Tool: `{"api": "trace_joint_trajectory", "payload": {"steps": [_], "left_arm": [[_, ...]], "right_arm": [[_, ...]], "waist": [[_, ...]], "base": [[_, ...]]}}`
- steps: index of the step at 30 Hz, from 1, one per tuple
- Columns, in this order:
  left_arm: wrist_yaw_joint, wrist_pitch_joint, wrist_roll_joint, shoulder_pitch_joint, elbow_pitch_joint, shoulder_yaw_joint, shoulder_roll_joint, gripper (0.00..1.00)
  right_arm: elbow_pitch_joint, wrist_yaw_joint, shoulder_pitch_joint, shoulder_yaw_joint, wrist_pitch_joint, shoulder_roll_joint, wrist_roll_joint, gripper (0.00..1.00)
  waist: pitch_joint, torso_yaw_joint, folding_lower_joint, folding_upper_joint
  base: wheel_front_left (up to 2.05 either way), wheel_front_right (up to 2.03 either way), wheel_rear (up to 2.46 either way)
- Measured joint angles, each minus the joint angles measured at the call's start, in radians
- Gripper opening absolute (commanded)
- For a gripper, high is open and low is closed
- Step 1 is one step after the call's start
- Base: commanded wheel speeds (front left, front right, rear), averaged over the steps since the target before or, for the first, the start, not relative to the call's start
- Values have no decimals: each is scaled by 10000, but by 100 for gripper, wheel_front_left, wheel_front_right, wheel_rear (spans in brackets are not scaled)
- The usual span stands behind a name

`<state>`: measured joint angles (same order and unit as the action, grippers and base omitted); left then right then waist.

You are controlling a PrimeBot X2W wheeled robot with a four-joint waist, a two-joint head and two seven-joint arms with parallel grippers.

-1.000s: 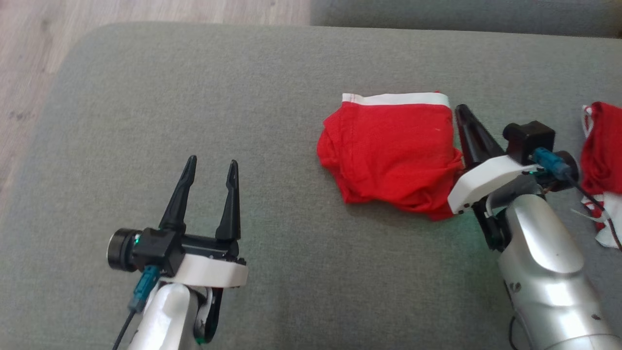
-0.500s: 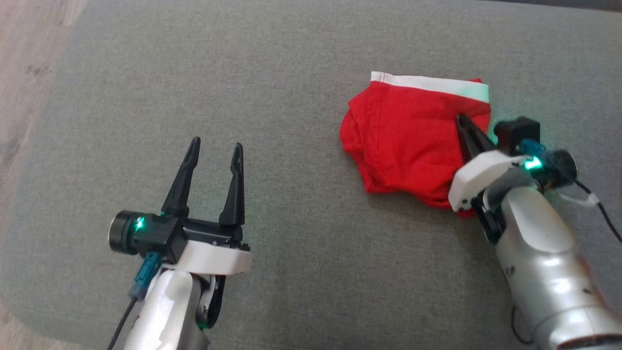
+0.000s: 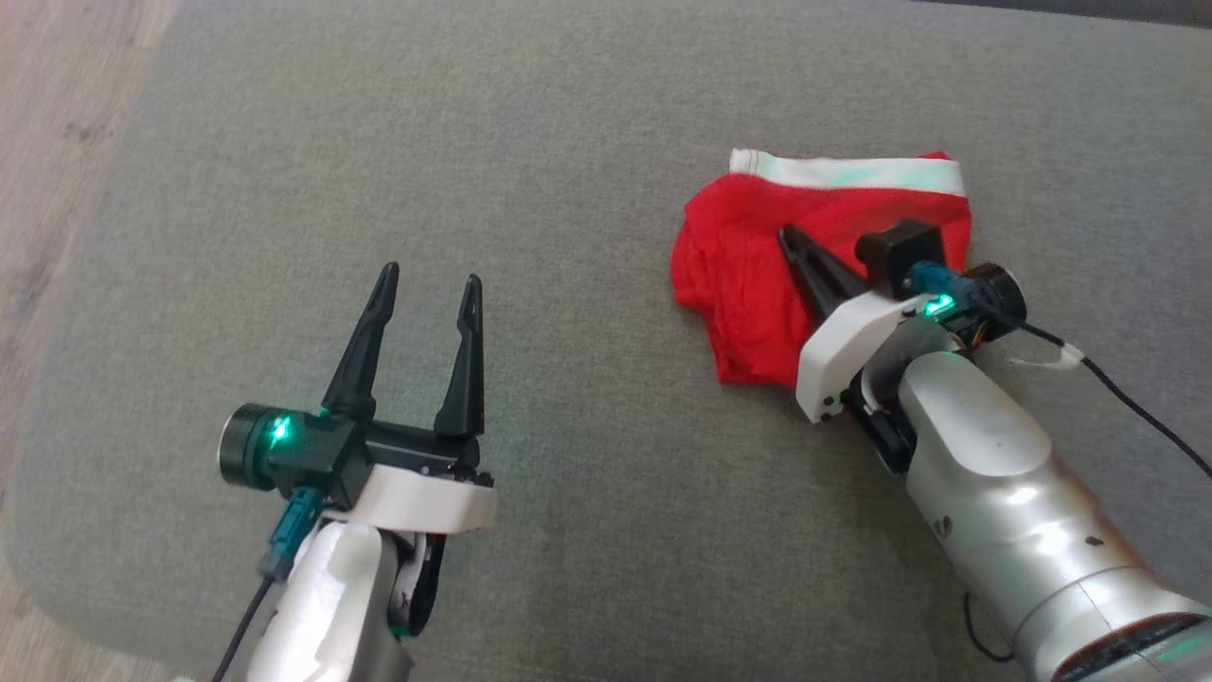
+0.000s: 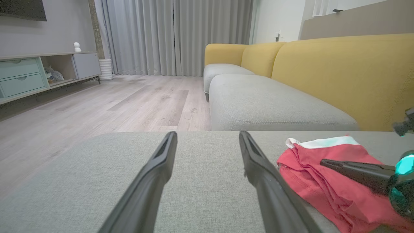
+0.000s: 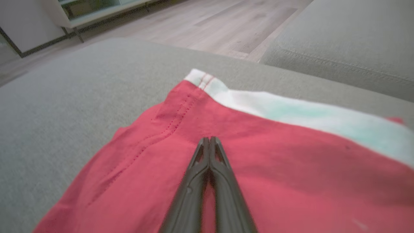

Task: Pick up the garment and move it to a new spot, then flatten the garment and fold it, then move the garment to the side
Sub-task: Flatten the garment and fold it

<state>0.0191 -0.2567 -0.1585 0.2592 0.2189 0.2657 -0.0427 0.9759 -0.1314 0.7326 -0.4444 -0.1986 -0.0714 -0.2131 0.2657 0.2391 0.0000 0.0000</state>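
The garment point(image 3: 743, 284) is red with a white waistband and lies folded and a bit rumpled on the grey cushion point(image 3: 568, 142), right of centre. My right gripper point(image 3: 786, 237) is shut, its two fingers pressed together with nothing between them. They point over the middle of the garment point(image 5: 291, 168), low above the cloth; I cannot tell whether they touch it. The right gripper point(image 5: 209, 139) tips stop short of the white band. My left gripper point(image 3: 431, 277) is open at the lower left, above bare cushion and well apart from the garment point(image 4: 300, 168).
The cushion's rounded left edge drops to a wooden floor point(image 3: 57, 142). In the left wrist view a yellow-backed sofa point(image 4: 323, 71) with grey seats stands beyond the cushion, and a low cabinet point(image 4: 32, 74) lines the left wall.
The head view has shifted. My right gripper, still shut, has moved left from the garment's right edge to over its middle. The left gripper has stayed open and in place.
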Motion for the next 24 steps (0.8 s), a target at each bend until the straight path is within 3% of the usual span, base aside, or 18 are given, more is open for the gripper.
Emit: {"api": "trace_joint_trajectory", "payload": {"steps": [5,11,17,24], "left_arm": [[-17,0,-17,13,-4,86,2,100],[-94,0,-15,15,2,-17,2,100],[-104,0,-13,-3,-59,-301,2,100],[-104,0,-13,-151,-205,-443,2,100]], "right_arm": [[587,0,325,-802,493,-21,-182,0],[688,0,376,-719,-69,-8,-581,0],[393,0,350,988,-485,12,-583,0],[-2293,0,-742,2970,-539,21,477,0]], "waist": [[180,199,1,0],[41,28,1,0],[-321,-469,0,0],[-846,-1285,-1,0]], "base": [[0,0,0],[0,0,0],[0,0,0],[0,0,0]]}}
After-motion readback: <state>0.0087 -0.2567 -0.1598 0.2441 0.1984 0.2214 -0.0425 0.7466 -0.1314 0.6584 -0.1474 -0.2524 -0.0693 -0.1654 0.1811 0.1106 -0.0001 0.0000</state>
